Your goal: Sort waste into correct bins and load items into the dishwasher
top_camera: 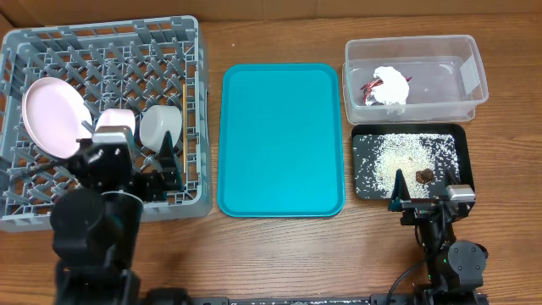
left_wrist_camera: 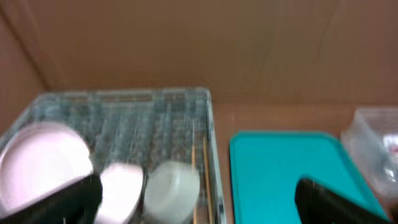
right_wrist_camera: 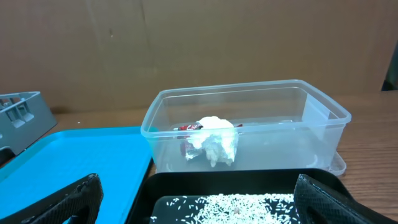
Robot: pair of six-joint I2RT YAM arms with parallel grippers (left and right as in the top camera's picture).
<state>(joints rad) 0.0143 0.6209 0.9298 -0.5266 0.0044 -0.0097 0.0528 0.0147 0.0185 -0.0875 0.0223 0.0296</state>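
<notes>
- The large square grey plastic lattice dish rack (top_camera: 51, 42) is seen to hold the pale pink round plate (top_camera: 52, 117) leaning on edge, the small pink bowl (top_camera: 114, 121), the grey-green bowl (top_camera: 159, 125) and the two thin wooden chopsticks (top_camera: 184, 106) by its right wall. A white cup cannot be made out.
- The white crumpled tissue wad (top_camera: 390, 85) and the red crinkled wrapper scrap (top_camera: 371, 88) are found touching inside the clear rectangular plastic tub (top_camera: 474, 63).
- The left gripper (left_wrist_camera: 196, 199) is spread wide and empty above the rack's near edge. The right gripper (right_wrist_camera: 198, 186) is likewise spread and empty, near the black tray (top_camera: 453, 140) of grains.
- Sorting and loading are judged all but finished, with a check for the cup remaining.
- Any lift of the left arm should be made straight up, so that the bowls well below it are not knocked.
- The flat teal tray (top_camera: 279, 140) should be left untouched.
</notes>
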